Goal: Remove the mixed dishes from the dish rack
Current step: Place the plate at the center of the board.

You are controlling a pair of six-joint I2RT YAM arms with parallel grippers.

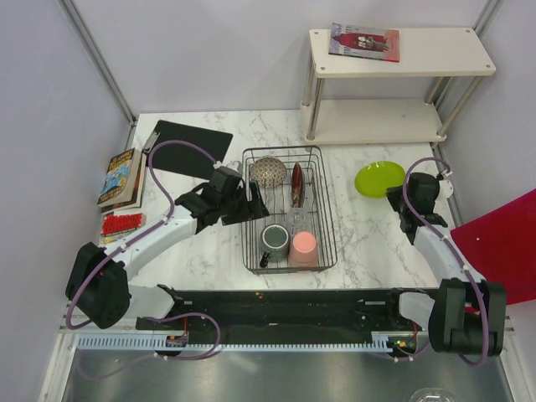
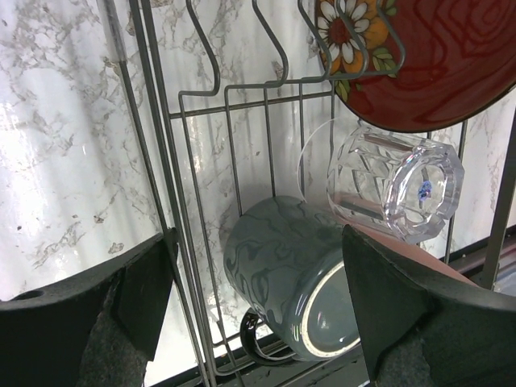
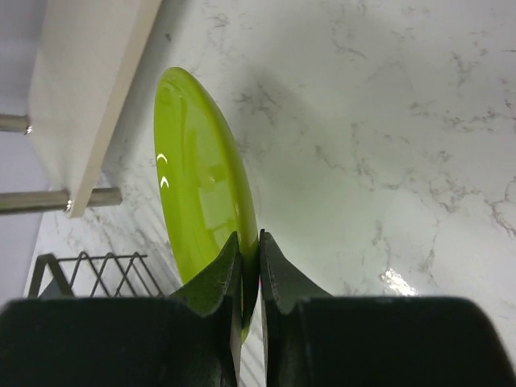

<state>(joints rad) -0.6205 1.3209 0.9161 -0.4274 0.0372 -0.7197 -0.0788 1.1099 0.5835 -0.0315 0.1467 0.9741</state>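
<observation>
The black wire dish rack stands mid-table. In it are a speckled bowl, a red patterned plate on edge, a clear glass, a dark grey mug and a pink cup. My left gripper is open over the rack's left side. In the left wrist view it straddles the mug, which stands upside down, with the glass and red plate beyond. My right gripper is shut on the rim of the lime-green plate, right of the rack.
A white two-tier shelf with a magazine stands at the back right. A flat black mat lies at the back left. Books and a red object lie at the left edge. A red panel stands at the right.
</observation>
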